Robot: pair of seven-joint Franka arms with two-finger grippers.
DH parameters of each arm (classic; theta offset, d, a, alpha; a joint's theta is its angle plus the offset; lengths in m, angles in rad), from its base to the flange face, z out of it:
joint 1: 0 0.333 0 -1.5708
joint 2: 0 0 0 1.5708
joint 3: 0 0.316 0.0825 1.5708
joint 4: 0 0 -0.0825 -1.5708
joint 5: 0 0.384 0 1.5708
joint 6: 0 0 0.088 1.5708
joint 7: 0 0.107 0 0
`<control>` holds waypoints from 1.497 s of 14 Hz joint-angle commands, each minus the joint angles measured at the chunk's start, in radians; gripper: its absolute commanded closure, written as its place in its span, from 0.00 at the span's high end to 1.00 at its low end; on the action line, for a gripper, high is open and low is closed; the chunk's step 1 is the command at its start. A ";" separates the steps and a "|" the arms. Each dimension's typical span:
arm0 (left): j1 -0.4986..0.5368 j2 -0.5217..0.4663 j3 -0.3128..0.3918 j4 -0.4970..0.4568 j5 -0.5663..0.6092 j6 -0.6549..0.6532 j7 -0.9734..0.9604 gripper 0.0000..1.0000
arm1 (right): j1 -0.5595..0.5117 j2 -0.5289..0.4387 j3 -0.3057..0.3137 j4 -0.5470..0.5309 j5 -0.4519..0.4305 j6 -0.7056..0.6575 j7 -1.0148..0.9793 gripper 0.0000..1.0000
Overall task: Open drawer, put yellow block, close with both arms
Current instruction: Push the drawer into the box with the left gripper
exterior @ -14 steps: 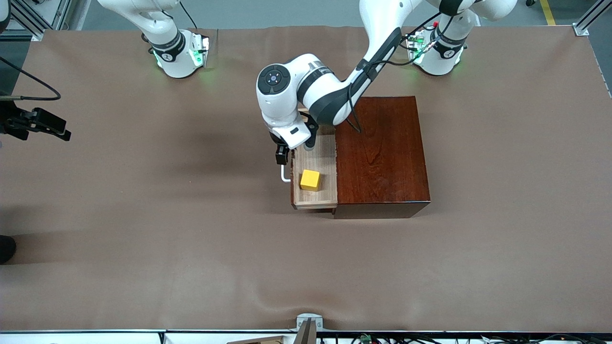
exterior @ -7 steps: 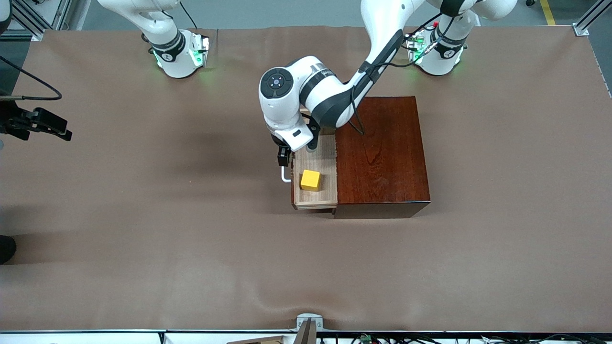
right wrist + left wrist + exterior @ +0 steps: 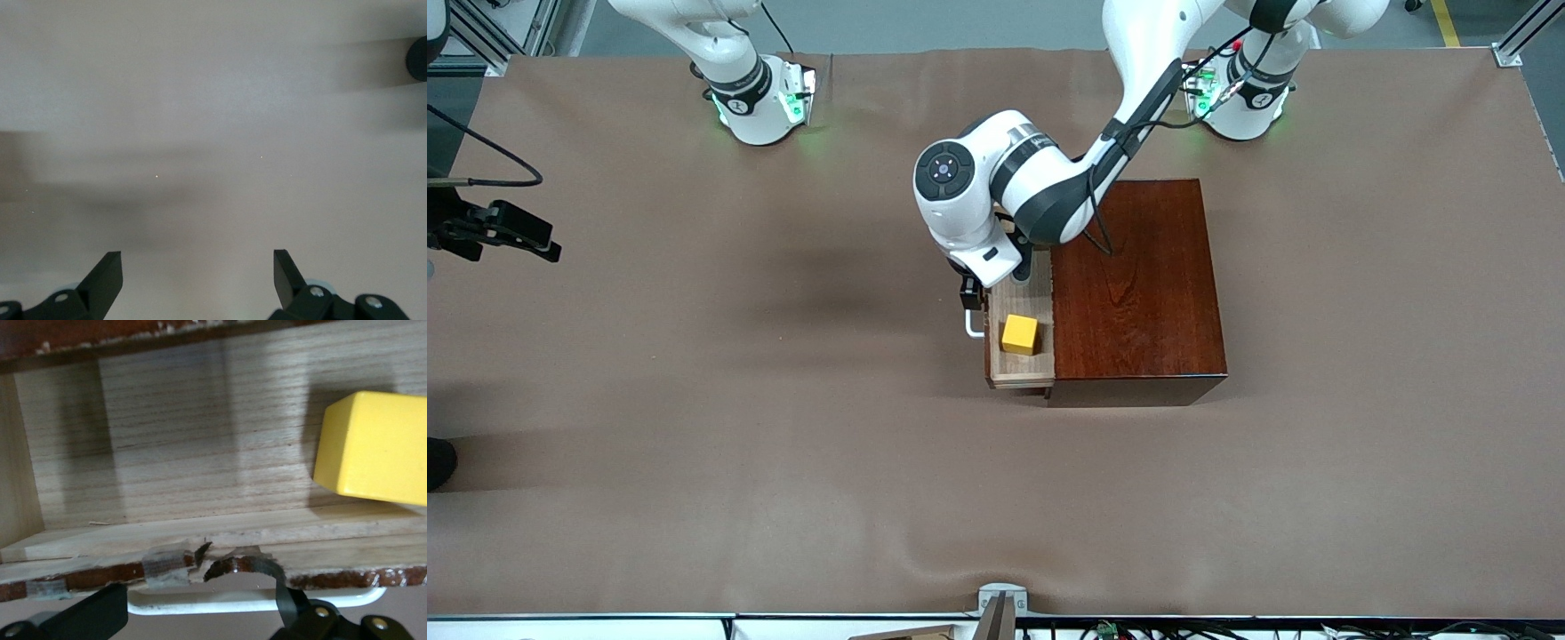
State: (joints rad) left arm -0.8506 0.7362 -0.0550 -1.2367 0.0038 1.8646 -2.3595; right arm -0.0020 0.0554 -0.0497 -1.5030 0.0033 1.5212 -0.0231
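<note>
**Yellow block in part-open drawer; left pincer at the handle**

Yellow block [image 3: 1020, 334] lies inside the drawer [image 3: 1017, 366], on the light-wood floor, toward the end nearer the front camera. The drawer stands partly out of the dark reddish-brown box [image 3: 1134, 289], on the side facing the right arm's end of the table [image 3: 694, 427].

Left pincer [image 3: 970, 294] is at the drawer's front edge, over the white handle [image 3: 970, 330]. In the left wrist view its fingers [image 3: 293, 613] stand apart, spaced along the handle bar [image 3: 253, 600], one near its left end and the other across it right of its middle; actual contact cannot be confirmed. The block [image 3: 377, 447] sits just inside the drawer front from the pincer, offset toward one finger, clear of both.

Right pincer [image 3: 197, 280] waits wide open with nothing in it, above bare brown table covering at the right arm's end.
</note>
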 commanded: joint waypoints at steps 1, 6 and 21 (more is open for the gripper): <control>0.007 0.009 0.014 0.003 0.033 -0.105 0.020 1.00 | -0.003 -0.022 0.007 -0.019 0.000 0.013 0.008 1.00; -0.004 0.008 0.014 0.003 0.085 -0.192 0.019 1.00 | -0.001 -0.022 0.005 -0.020 -0.002 0.014 0.006 1.00; -0.005 0.003 0.058 0.011 0.163 -0.384 0.017 1.00 | -0.004 -0.022 0.005 -0.019 -0.002 0.016 0.006 1.00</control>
State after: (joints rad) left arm -0.8533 0.7362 -0.0132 -1.2154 0.1466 1.5547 -2.3433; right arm -0.0019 0.0554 -0.0492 -1.5031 0.0034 1.5284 -0.0231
